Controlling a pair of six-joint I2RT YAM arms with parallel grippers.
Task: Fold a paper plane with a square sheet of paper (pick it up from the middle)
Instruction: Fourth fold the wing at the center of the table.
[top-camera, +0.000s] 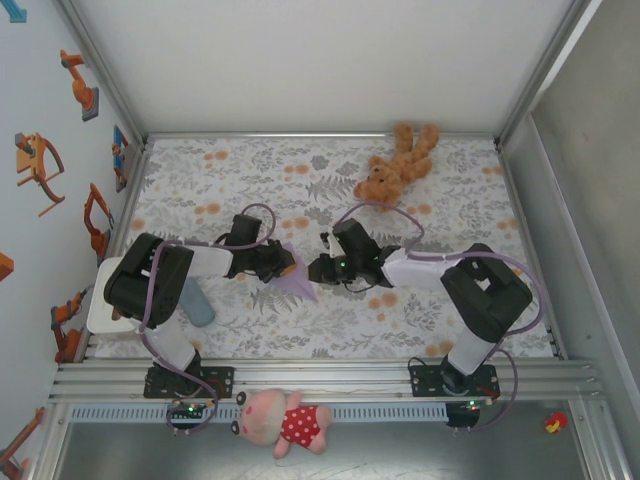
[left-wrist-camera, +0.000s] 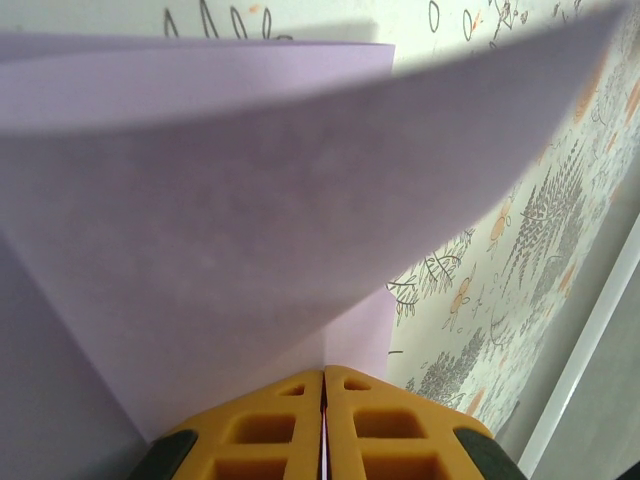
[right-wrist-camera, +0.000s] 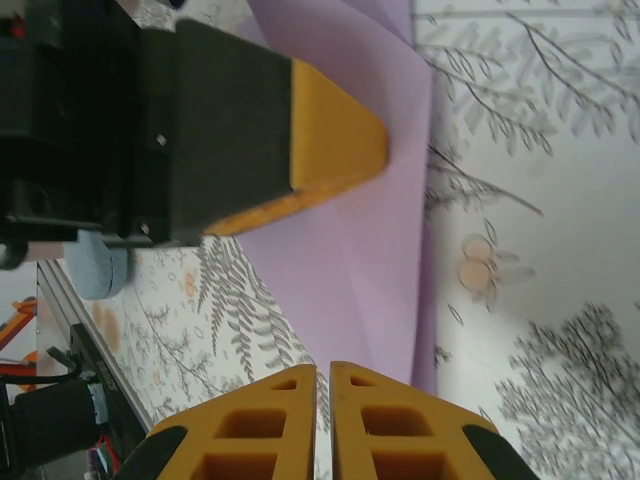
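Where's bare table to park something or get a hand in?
Free: back-left table behind the left arm; right-hand patch between teddy bear and right arm; near strip between the arm bases. Crowded: centre, where left gripper and right gripper meet at the lilac paper; grey-blue pad by the left base.

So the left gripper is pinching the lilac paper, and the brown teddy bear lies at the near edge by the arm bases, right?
Not quite. The left gripper does pinch the lilac paper, but the brown teddy bear lies at the far edge, not the near one; the top view shows it.
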